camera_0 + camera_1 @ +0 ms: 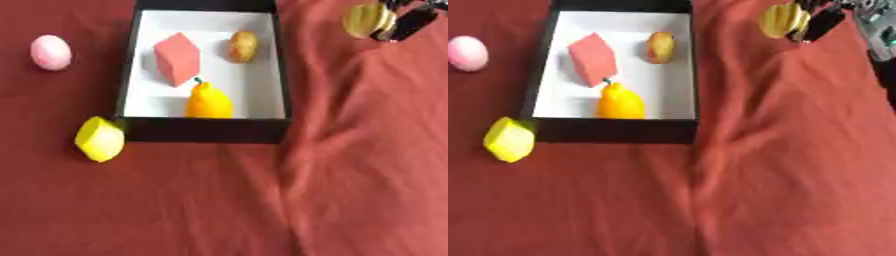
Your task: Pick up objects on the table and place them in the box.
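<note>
Black-fingered, our right hand curls its fingers around a yellowish round object beside the box; a yellow block and pink egg lie on the tabletop.

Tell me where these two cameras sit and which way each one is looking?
Left eye view: sits in the robot's head, looks down on the red cloth and the box; the right hand shows at the top right, holding a tan round object.
Right eye view: sits beside it in the same head, faces the same way; the same hand shows, plus more of the arm at the right edge.
Shared: box with red block, orange fruit, brownish item; outside it, yellow object and pink ball.
</note>
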{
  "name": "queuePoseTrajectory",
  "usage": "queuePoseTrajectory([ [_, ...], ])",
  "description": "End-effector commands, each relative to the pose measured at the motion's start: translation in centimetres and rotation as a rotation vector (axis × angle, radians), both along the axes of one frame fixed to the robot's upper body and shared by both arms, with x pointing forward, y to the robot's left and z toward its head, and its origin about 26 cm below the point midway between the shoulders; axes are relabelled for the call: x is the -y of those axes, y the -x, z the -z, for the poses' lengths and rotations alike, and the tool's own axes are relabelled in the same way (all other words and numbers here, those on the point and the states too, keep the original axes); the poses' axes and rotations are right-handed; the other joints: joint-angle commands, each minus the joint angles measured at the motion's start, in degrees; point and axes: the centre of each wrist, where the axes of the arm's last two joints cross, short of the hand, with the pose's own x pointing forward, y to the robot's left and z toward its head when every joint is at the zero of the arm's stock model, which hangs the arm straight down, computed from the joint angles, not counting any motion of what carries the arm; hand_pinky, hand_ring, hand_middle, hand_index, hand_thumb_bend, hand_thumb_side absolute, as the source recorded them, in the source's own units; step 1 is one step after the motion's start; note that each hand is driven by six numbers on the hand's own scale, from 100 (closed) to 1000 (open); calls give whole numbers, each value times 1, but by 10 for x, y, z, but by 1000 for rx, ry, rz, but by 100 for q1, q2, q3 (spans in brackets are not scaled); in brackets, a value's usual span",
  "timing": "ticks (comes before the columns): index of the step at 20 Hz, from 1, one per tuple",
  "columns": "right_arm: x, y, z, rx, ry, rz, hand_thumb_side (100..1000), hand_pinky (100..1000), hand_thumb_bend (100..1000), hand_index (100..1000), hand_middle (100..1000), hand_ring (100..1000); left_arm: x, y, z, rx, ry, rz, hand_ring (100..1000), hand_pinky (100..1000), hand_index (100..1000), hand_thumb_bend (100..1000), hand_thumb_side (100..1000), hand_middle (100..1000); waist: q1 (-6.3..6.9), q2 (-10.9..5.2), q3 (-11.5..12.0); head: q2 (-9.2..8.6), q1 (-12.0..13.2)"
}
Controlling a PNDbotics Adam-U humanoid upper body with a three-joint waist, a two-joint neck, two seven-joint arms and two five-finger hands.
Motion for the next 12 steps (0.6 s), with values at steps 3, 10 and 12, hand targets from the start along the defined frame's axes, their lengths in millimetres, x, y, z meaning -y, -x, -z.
queuePoseTrajectory([
  [3,3,12,-29,87,-26,-37,100,860,264,615,546,684,-6,2,-11,16,-42,-5,827,649,781,251,920,851,11,-187,-4,32,50],
  [10,-45,49,-60,199,-34,-227,100,861,254,606,537,664,-7,3,-11,18,-43,-11,828,650,781,251,916,852,-8,-255,-18,32,121],
  [12,-67,59,-65,209,-21,-291,100,862,258,607,537,659,-7,3,-12,21,-44,-12,829,650,782,251,911,854,-4,-305,-27,32,138],
])
